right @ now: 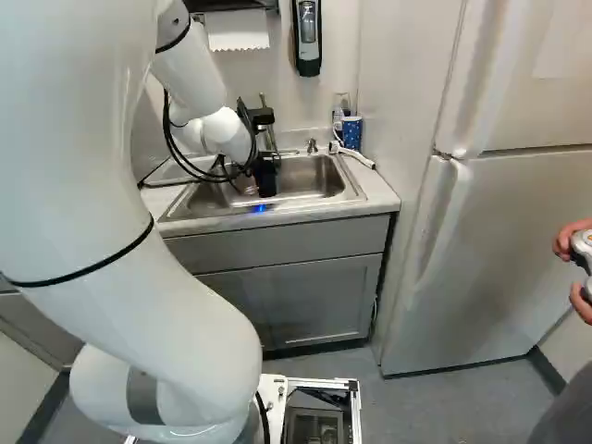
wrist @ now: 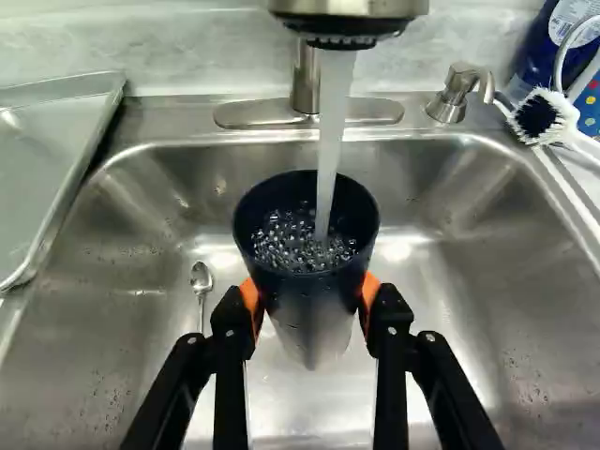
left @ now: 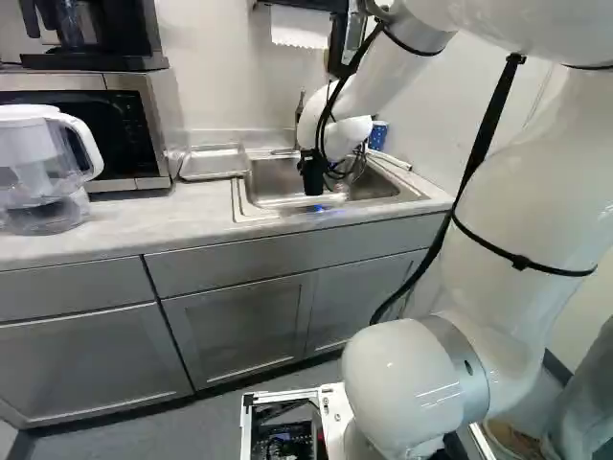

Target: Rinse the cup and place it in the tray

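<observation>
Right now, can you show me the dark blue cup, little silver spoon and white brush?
Dark blue cup (wrist: pixel 307 292), wrist view: its outer wall.
Little silver spoon (wrist: pixel 201 278), wrist view: its bowl.
White brush (wrist: pixel 540 118), wrist view: its bristly head.

White arm (left: pixel 517 192), black cables (right: pixel 169 139), seemingly metallic band (left: pixel 465 359); black gripper (right: pixel 266 181), orange pads (wrist: pixel 372 289).
</observation>
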### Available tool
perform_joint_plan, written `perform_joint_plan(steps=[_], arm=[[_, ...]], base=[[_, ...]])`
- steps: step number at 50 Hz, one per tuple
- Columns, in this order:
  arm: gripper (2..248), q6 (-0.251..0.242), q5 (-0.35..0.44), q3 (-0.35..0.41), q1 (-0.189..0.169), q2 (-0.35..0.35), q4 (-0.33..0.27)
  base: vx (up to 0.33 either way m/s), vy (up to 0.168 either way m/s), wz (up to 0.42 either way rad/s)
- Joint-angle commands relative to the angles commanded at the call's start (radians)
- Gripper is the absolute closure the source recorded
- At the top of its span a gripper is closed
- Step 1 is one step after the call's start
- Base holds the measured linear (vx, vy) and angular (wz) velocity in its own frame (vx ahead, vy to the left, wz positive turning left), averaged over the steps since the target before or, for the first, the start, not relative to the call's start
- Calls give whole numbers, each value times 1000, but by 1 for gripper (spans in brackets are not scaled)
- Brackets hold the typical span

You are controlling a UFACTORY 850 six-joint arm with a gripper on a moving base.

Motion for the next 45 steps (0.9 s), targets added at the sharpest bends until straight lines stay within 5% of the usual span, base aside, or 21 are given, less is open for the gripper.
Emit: perform_joint_plan(steps=[31,45], arm=[[129,0,0,0,1,0,0],[129,0,0,-2,35,-2,0]], base=[[0,0,0],[0,0,0]])
